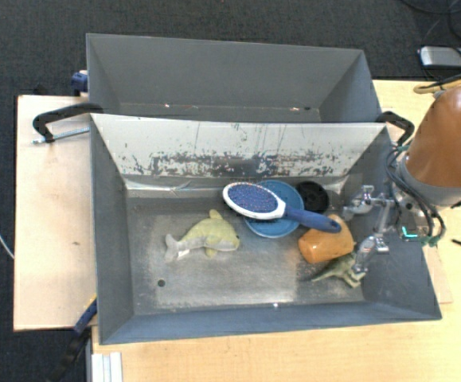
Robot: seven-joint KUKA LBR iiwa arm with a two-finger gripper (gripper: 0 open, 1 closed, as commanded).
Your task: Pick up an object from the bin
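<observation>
The pincer (pixel 367 226) stands with its fingers apart and nothing between them at the right wall of the bin (pixel 214 310), its lower finger at a small green toy dinosaur (pixel 335 274) in the front right corner, just beside an orange block (pixel 324 247), with a blue brush (pixel 255 200) further left.

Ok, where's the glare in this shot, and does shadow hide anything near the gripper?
Camera view: strongest glare on the bin's back wall, a pale band over its scratches; duller sheen on the floor round the yellowish plush toy. Camera view, by the gripper: the orange object and green toy dinosaur sit in soft shade but are readable.
</observation>
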